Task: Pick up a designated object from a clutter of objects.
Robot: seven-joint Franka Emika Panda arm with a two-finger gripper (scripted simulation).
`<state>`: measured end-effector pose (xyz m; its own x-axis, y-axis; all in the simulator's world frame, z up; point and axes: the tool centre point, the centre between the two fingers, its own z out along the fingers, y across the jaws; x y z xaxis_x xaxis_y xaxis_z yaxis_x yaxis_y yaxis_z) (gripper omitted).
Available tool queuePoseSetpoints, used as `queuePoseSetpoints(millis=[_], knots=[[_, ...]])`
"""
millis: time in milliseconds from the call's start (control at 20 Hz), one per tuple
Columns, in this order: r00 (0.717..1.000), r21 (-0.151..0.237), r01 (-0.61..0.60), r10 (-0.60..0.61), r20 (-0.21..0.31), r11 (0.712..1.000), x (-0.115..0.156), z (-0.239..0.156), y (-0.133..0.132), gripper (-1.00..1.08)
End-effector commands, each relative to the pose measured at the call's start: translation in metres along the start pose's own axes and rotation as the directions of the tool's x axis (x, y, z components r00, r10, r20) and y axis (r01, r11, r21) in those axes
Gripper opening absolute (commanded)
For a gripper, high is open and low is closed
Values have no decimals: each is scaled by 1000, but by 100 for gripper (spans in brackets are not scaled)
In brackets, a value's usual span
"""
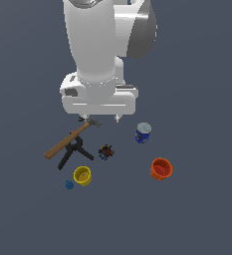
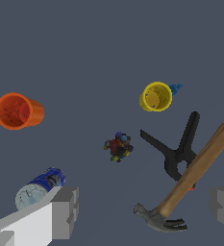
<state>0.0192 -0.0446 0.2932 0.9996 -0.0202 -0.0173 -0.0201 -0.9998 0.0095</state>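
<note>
Above the hammer (image 1: 70,140), the gripper (image 1: 101,119) hangs wide open, apparently touching nothing, yellow cup (image 1: 82,175) apart.

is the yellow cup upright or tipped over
Upright. The yellow cup stands on its base with its round mouth facing up; the wrist view looks straight down into it.

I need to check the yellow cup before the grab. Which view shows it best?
The wrist view: the yellow cup appears larger, its opening and inside visible. The exterior view shows it smaller, upright, beside a tiny blue piece.
</note>
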Motion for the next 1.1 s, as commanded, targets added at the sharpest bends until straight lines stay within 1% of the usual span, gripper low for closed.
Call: queuePoseSetpoints(millis=[0,300,650,1050], knots=[[1000,2,-1,1,0,1000,9,10,5,100],[1000,6,-3,3,-4,1000,38,44,21,100],[1000,9,-6,6,-9,1000,74,101,48,100],[1000,10,-8,9,-14,1000,98,160,74,100]])
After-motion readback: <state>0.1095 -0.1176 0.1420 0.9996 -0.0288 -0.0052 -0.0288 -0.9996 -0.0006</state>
